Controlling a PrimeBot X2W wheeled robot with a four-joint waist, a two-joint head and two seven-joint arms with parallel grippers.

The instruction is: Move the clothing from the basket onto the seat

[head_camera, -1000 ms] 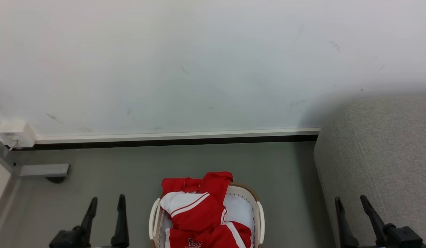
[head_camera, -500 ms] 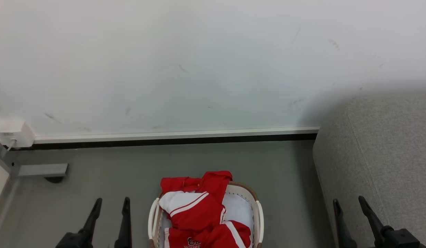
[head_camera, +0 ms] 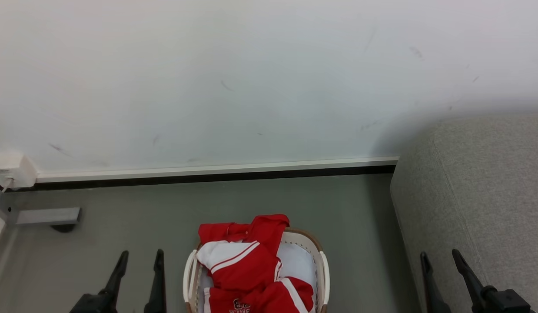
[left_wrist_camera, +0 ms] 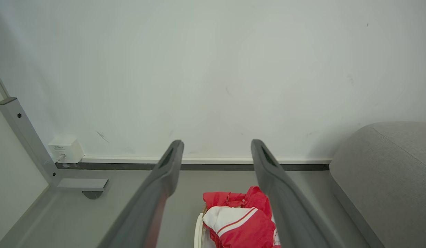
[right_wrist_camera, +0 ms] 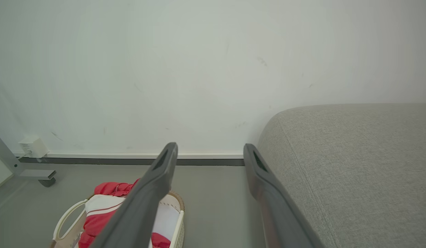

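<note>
Red-and-white sports clothing (head_camera: 251, 265) heaped in white laundry basket (head_camera: 323, 271) on floor (head_camera: 295, 200), grey sofa (head_camera: 490, 187) at right. Soft, light, floppy; probably best pinched at raised top fold. Left gripper (head_camera: 141, 253), right gripper (head_camera: 439, 253): fingers spread, empty.

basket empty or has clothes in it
Not empty: red and white clothing lies heaped in the basket, some spilling over its far rim.
</note>
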